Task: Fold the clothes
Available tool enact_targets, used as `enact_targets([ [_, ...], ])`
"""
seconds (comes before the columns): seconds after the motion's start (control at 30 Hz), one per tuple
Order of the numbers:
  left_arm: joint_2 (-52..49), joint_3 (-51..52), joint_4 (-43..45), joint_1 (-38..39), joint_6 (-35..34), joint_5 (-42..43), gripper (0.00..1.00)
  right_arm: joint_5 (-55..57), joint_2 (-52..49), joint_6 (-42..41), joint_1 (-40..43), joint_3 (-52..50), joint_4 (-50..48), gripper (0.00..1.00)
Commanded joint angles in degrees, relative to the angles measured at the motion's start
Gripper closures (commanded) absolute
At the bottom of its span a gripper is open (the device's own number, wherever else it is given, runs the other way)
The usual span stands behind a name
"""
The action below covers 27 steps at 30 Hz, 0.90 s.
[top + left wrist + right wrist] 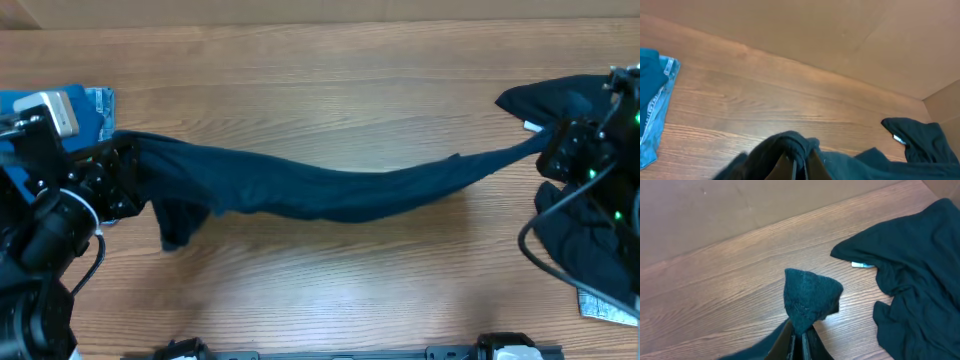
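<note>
Across mid of top view, big wood table (pixel 320 60), long dark navy cloth (pixel 330 190) stretched L to R over it, dark pile (pixel 545 100) at right edge, blue clothes (pixel 95 110) upper left, left gripper (pixel 125 170) pinched tight on cloth's L end, right gripper (pixel 548 145) pinched tight on R end

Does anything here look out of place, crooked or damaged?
Only the dark navy garment: it stretches bunched like a rope between the left gripper and the right gripper, both shut on its ends, instead of lying flat. One flap droops near the left end. No damage shows.
</note>
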State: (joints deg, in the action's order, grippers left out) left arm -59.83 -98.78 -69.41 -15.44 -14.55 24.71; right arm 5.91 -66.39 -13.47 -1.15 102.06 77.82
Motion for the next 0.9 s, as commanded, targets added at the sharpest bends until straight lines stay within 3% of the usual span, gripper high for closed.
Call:
enact_targets([
  [0.0,0.2,-1.3,-0.8,-0.4,1.3,0.9,0.96,0.9,1.3,0.0,0.3,1.6,0.2,0.96],
  [0.2,2.4,-3.1,-2.4,-0.4,1.3,1.6,0.96,1.9,2.3,0.0,0.3,1.6,0.3,0.96],
  [0.4,2.4,-4.0,-2.4,-0.4,1.3,-4.8,0.96,1.9,-0.8,0.0,0.3,1.6,-0.4,0.96],
  [0.67,-14.1,-4.0,1.6,-0.4,1.9,-6.7,0.96,1.9,-17.1,1.1,1.0,1.6,-5.0,0.96],
  [0.87,-21.8,-4.0,3.8,-0.4,2.0,-6.7,0.96,1.9,-19.3,1.1,2.5,1.6,-8.4,0.96],
])
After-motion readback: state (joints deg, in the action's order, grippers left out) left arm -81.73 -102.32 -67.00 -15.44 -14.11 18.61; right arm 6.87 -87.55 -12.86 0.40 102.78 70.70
